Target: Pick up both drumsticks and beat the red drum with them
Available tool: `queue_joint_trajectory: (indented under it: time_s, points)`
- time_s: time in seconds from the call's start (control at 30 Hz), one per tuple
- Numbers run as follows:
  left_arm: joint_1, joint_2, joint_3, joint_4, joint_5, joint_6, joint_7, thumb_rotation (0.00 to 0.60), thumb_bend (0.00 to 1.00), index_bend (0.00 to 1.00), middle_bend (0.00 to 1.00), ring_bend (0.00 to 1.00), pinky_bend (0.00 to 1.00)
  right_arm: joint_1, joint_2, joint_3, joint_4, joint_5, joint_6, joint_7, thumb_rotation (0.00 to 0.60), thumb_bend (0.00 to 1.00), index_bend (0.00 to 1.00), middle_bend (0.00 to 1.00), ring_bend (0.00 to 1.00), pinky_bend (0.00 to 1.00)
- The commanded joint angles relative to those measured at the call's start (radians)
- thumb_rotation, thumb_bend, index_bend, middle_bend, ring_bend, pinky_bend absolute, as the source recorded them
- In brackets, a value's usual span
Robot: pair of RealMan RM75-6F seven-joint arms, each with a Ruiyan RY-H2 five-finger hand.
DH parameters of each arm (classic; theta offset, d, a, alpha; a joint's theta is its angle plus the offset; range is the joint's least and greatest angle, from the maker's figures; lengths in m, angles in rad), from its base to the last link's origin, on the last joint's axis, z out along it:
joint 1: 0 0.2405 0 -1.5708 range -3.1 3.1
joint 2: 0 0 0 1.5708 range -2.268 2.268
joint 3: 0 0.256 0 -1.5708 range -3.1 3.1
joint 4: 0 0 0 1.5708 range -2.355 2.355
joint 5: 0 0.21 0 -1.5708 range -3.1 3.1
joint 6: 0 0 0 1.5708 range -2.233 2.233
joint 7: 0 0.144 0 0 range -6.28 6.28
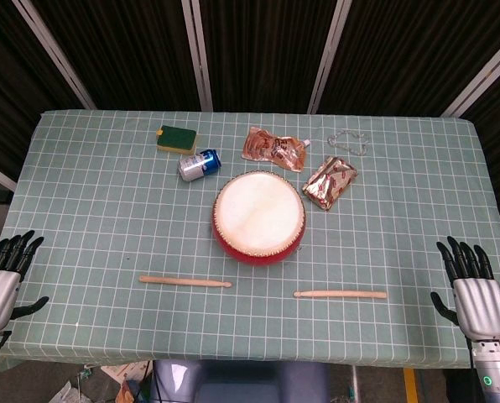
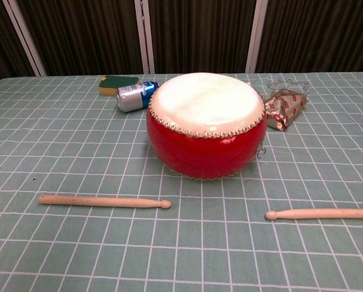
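Both drumsticks (image 1: 185, 281) (image 1: 341, 294) lie before the red drum (image 1: 259, 217); left robot hand (image 1: 0, 281) and right robot hand (image 1: 473, 298) spread apart, holding nothing

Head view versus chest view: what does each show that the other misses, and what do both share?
Only the head view shows the left hand and right hand, both open beside the table edges, plus the orange-brown packet behind the drum. Only the chest view shows the drum's red side wall and studded rim up close. Both show the red drum, left drumstick, right drumstick, blue can, green sponge and foil packet.
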Motion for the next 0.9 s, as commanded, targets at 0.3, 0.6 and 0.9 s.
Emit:
queue_joint_trajectory:
  time_s: [0.3, 0.6, 0.9]
  points:
    - [0.002, 0.003, 0.002, -0.006, -0.002, -0.001, 0.005, 0.600, 0.00, 0.00, 0.00, 0.00, 0.06, 0.000, 0.004, -0.004, -0.004, 0.001, -0.005, -0.001, 0.600, 0.33, 0.00, 0.00, 0.00, 0.00]
    - [-0.003, 0.013, 0.006, -0.022, -0.015, -0.025, 0.006, 0.600, 0.00, 0.00, 0.00, 0.00, 0.06, 0.004, 0.004, -0.007, -0.007, 0.006, -0.020, -0.015, 0.600, 0.33, 0.00, 0.00, 0.00, 0.00]
    - [-0.050, 0.048, -0.007, -0.104, -0.053, -0.114, 0.066, 0.600, 0.00, 0.00, 0.06, 0.10, 0.22, 0.005, 0.007, -0.011, -0.013, 0.010, -0.031, -0.012, 0.600, 0.33, 0.00, 0.00, 0.00, 0.00]
